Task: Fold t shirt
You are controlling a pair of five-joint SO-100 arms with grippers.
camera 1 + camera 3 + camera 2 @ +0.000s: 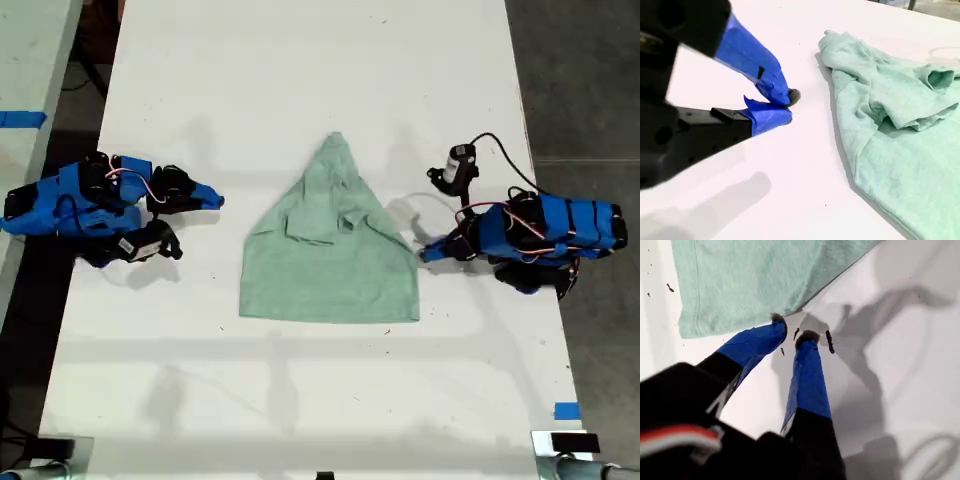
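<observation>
My first hand [790, 335], narrowly parted and empty, sits beside the t shirt [330, 255] edge; my second hand [785, 105] seems closed. Next: pinch that edge.

Bare white bench [300, 60] open all round the t shirt [330, 250]: wide clear stretches toward 12 and 6 o'clock in the exterior view, narrower lanes at 9 and 3 o'clock. At 3 o'clock, lane taken up by my first gripper [791, 332], fingers a little apart at the shirt's edge near its corner, with a loose cable [505, 160] and a small module [455, 168] just behind the arm toward 1 o'clock. At 9 o'clock, my second gripper [785, 106] with fingers [205, 196] pressed together, clear bench between them and the cloth.
</observation>
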